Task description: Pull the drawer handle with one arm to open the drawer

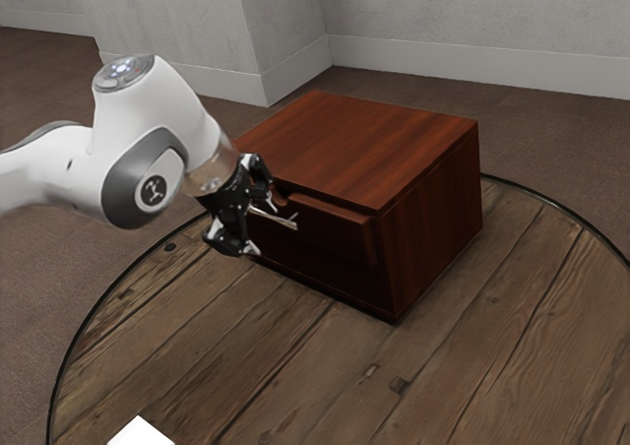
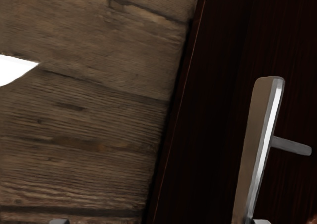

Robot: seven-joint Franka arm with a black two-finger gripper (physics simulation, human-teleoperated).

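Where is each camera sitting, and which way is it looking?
Exterior view: off to the arm's side, looking down at the wooden cabinet; the white arm and black gripper show.
Wrist view: on the hand, close to the drawer front, facing its silver handle.
Both show the handle, drawer front and plank table.

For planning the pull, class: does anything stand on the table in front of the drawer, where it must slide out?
Nothing visible does. The table in front of the drawer is bare wood; a white thing lies far off by the exterior view's lower edge.
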